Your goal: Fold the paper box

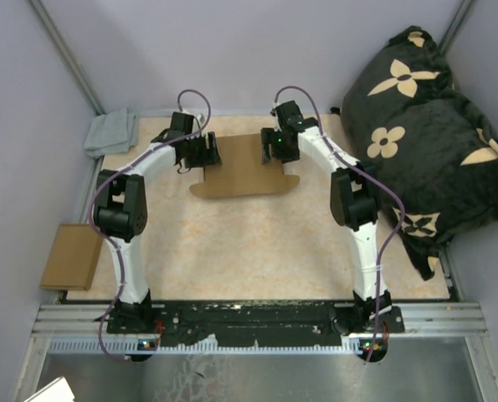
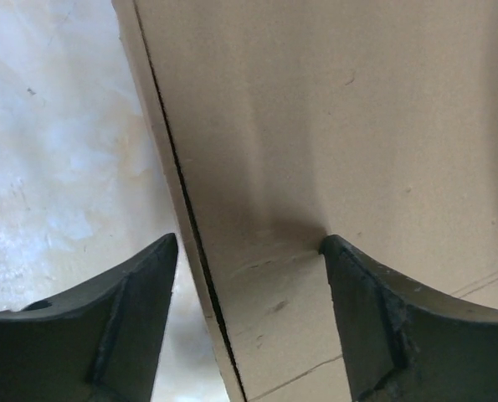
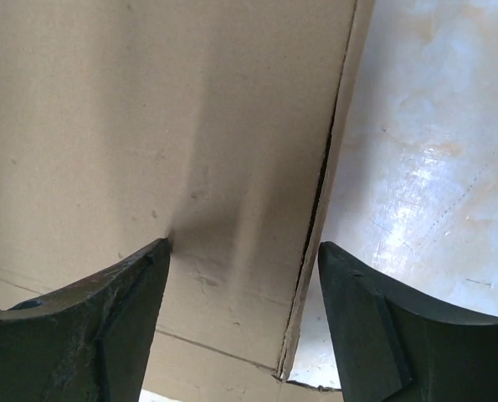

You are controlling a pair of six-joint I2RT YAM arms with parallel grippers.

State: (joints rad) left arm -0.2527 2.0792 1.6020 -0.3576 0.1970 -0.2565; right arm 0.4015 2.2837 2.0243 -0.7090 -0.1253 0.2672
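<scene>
The paper box (image 1: 244, 174) lies flat and brown at the far middle of the table, with a rounded flap pointing toward the arms. My left gripper (image 1: 200, 152) is at its left end and my right gripper (image 1: 274, 146) at its right end. In the left wrist view the left gripper (image 2: 247, 243) is open astride the paper box's (image 2: 332, 126) doubled left edge; the right fingertip (image 2: 336, 255) touches the panel and the other hangs over the table. The right gripper (image 3: 242, 243) is open too, straddling the paper box's (image 3: 106, 109) right edge, with its left fingertip (image 3: 152, 255) on the cardboard.
A grey cloth (image 1: 112, 132) sits at the far left corner. A smaller plain cardboard rectangle (image 1: 71, 255) lies off the table's left side. A black cushion with tan flowers (image 1: 424, 126) fills the right side. Walls close in behind and to the left.
</scene>
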